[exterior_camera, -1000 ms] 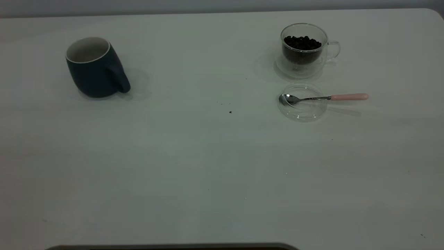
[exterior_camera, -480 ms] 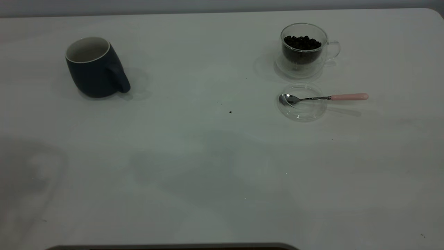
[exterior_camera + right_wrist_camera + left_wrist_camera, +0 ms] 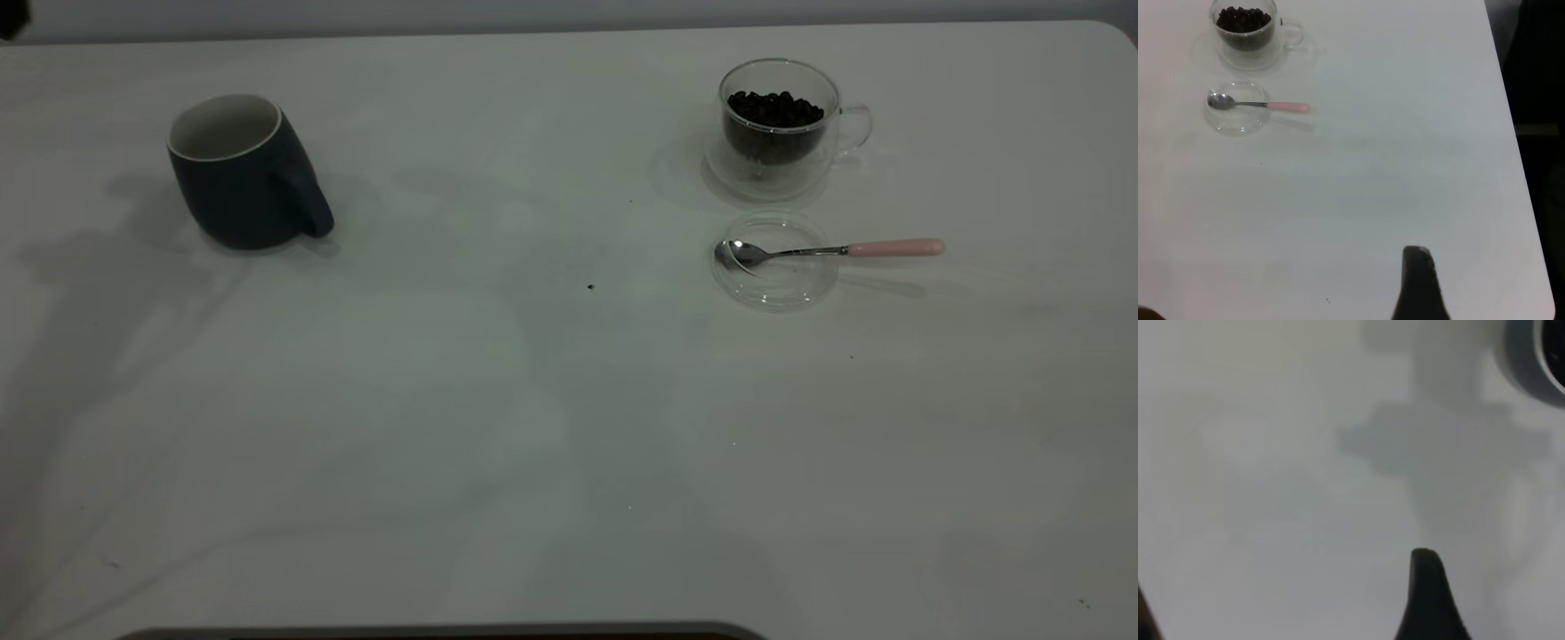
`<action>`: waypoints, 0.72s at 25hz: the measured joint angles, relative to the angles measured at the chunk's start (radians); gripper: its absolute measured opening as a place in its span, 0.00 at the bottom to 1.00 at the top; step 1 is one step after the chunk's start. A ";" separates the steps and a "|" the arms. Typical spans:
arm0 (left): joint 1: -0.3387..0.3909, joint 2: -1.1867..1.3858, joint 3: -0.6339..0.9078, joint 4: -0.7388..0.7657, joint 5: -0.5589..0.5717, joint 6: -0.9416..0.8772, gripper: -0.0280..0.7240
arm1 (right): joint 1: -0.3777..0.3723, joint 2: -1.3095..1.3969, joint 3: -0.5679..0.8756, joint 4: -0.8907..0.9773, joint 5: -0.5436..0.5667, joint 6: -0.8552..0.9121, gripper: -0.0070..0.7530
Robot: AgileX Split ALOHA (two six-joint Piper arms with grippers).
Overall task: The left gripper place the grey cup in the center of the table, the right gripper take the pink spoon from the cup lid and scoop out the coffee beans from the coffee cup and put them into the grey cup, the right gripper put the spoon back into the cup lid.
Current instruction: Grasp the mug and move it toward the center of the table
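The grey cup (image 3: 240, 173) stands at the far left of the table (image 3: 533, 400), handle toward the middle; part of it shows in the left wrist view (image 3: 1521, 360). The coffee cup (image 3: 778, 124) with coffee beans (image 3: 773, 108) stands at the far right. In front of it lies the cup lid (image 3: 775, 283), with the pink spoon (image 3: 831, 251) resting across it, handle pointing right. Only a bit of my left gripper shows in the exterior view, at the far left corner. My left gripper (image 3: 1425, 563) is a single dark tip over bare table, short of the grey cup. My right gripper (image 3: 1416, 257) is a single dark tip, well away from the spoon (image 3: 1258, 104), lid (image 3: 1238, 120) and coffee cup (image 3: 1245, 30).
A few dark specks (image 3: 590, 286) lie near the table's middle. The table's right edge and rounded corner (image 3: 1531, 267) are close to my right gripper. A dark edge (image 3: 444, 631) runs along the table's near side. A small dark bit of my left gripper shows at the far left corner.
Arm shadows have shifted across the table's left and middle, and now reach the grey cup. A dark bit of my left gripper has appeared at the exterior view's far left corner. The cups, lid and spoon have not moved.
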 joint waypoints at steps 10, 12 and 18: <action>0.000 0.241 -0.162 0.049 -0.016 0.565 0.79 | 0.000 0.000 0.000 0.000 0.000 0.000 0.76; 0.000 0.277 -0.162 0.049 -0.036 0.666 0.79 | 0.000 0.000 0.000 0.000 0.000 0.000 0.76; -0.001 0.355 -0.162 0.052 -0.149 0.849 0.79 | 0.000 0.000 0.000 0.000 0.000 0.000 0.76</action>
